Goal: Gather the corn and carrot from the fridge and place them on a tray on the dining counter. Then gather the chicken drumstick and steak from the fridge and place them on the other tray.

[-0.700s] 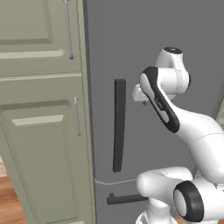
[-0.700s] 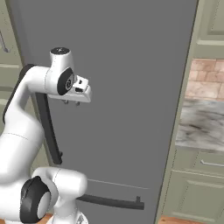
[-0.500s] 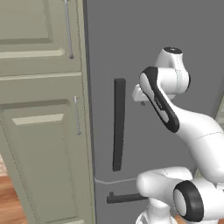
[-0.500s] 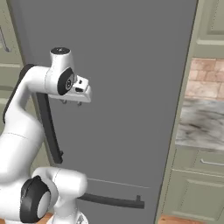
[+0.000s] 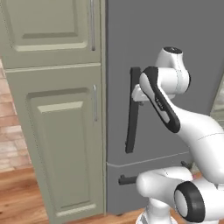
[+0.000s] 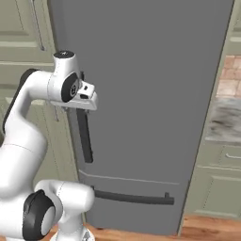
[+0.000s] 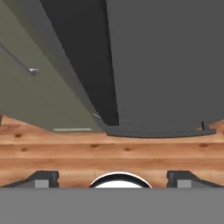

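The grey fridge (image 5: 175, 35) (image 6: 150, 94) stands shut, so the corn, carrot, chicken drumstick and steak are hidden behind its door. The trays and the dining counter are out of view. A dark vertical handle (image 5: 132, 113) (image 6: 84, 136) (image 7: 87, 57) runs down the door's left side. My gripper (image 5: 138, 94) (image 6: 87, 101) (image 7: 113, 177) is still short of the upper part of this handle, pointing down along the door. Its fingertips (image 7: 41, 177) stand wide apart, open, with nothing between them.
Tall pale green cabinets (image 5: 52, 109) adjoin the fridge on the left. A horizontal drawer handle (image 6: 132, 197) (image 7: 162, 132) crosses the fridge's lower part. A marble counter (image 6: 226, 122) with lower cabinets lies to the right. Wooden floor (image 7: 109, 153) is below.
The whole scene has slid to the right in both base views, so the base has moved. The fridge handle now lies behind my hand. The gripper stays open.
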